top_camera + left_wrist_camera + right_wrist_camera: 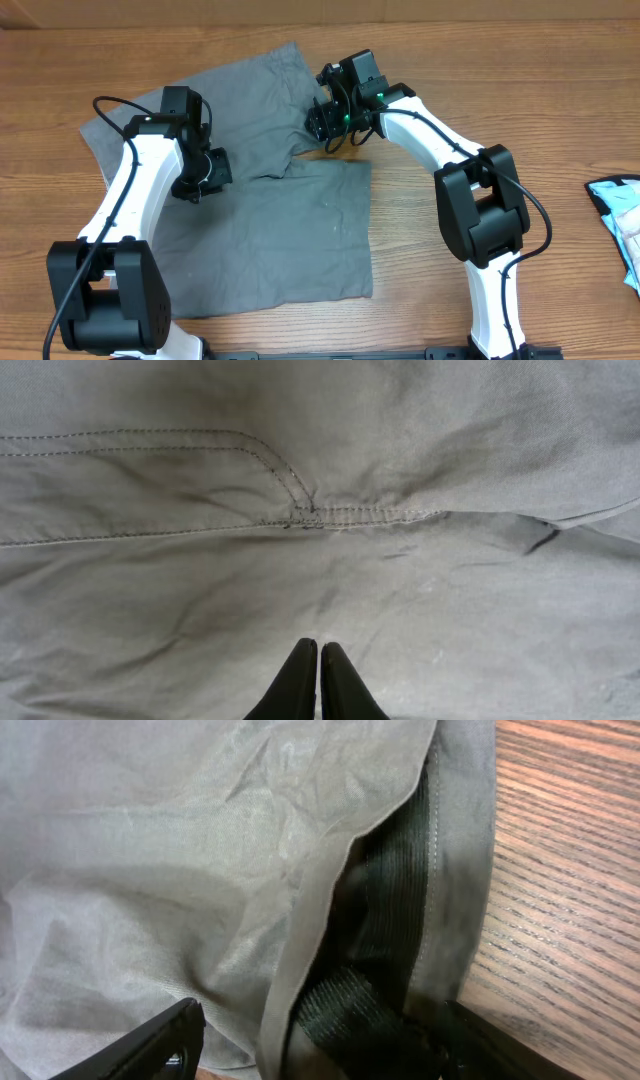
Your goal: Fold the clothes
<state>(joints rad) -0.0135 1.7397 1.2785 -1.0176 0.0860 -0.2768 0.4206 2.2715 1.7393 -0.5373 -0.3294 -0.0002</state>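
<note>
shorts: spread flat on worktop, left of centre, top near far edge | left hand: clenched, empty, over fabric by pocket seam | right hand: released, fingers wide astride turned-back fabric edge

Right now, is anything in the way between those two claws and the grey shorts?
Nothing visible. The left gripper, shut, sits right over the shorts. The right gripper stands open with the fabric's edge between its fingers, beside bare table.
</note>
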